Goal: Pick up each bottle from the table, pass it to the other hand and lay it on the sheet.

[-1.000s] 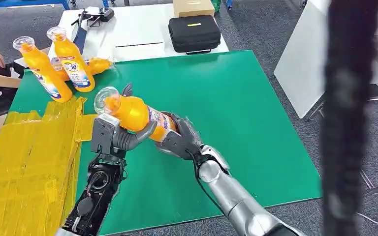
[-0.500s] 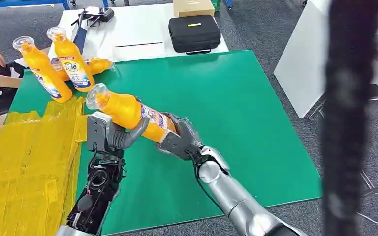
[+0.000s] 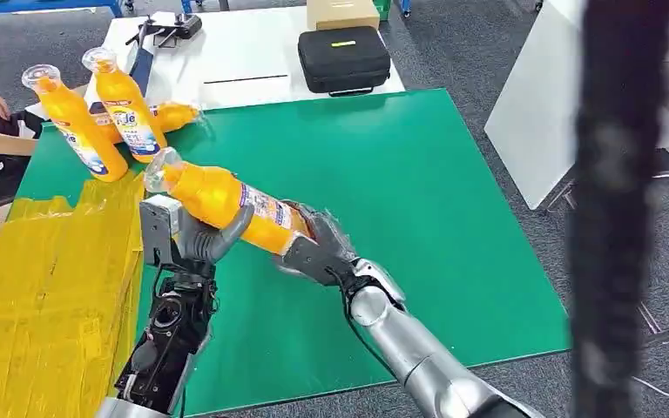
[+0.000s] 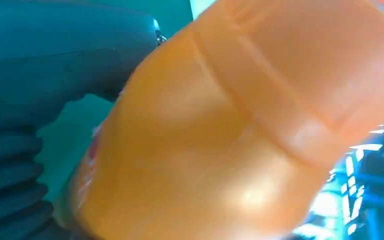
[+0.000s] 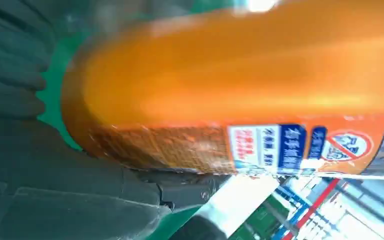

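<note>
Head view | bottle (image 3: 226, 202) in mid-air, cap end toward yellow sheet (image 3: 43, 287), long axis near level | left hand (image 3: 190, 237) wrapped around neck end, nearer sheet | right hand (image 3: 314, 248) grips base | handover incomplete.

Green table (image 3: 418, 192) carries yellow sheet (image 3: 43, 296), three bottles (image 3: 126, 109).
</note>
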`<control>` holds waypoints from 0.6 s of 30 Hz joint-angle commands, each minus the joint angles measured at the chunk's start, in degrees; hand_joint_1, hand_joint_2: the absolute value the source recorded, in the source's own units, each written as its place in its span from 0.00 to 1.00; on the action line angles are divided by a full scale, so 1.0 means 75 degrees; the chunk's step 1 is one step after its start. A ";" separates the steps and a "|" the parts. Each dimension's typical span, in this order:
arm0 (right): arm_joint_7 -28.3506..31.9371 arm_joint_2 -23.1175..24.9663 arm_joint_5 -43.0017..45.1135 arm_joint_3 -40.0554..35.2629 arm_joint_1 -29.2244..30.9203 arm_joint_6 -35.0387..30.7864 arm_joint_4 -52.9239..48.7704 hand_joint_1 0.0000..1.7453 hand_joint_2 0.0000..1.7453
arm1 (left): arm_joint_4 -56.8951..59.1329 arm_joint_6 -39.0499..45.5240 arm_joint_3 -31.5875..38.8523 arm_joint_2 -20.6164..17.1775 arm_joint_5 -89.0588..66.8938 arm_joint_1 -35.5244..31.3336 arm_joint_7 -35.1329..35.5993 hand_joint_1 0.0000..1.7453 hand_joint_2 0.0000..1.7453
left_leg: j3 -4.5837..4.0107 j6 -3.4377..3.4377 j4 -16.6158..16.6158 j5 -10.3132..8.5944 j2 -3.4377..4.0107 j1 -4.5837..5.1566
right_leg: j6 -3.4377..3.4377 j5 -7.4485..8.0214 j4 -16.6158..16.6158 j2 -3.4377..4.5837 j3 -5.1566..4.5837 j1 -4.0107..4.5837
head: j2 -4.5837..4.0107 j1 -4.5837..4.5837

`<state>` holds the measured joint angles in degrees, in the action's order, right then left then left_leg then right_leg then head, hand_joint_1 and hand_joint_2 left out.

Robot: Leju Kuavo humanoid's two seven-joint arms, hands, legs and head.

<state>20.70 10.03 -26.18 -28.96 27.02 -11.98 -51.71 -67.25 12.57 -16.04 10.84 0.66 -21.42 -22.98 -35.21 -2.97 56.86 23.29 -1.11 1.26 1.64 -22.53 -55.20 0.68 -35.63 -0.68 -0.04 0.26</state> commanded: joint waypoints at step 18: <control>0.0711 -0.1095 0.1926 0.0228 -0.1929 -0.0217 -0.4296 0.00 1.00 | -0.1930 0.3657 0.2679 -0.0359 -1.1640 0.0438 -0.0081 1.00 1.00 | 0.0038 0.0042 0.0036 0.0045 0.0015 -0.0024 | -0.0013 -0.0037 -0.0019 -0.0004 0.0045 0.0024 | 0.0000 -0.0003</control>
<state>25.84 5.40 -18.17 -28.11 14.58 -16.35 -74.65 -75.39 39.91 -4.21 7.67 -55.40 -18.15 -29.15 -35.24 -2.96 56.85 23.30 -1.15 1.27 1.62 -22.55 -55.19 0.67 -35.66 -0.69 -0.04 0.24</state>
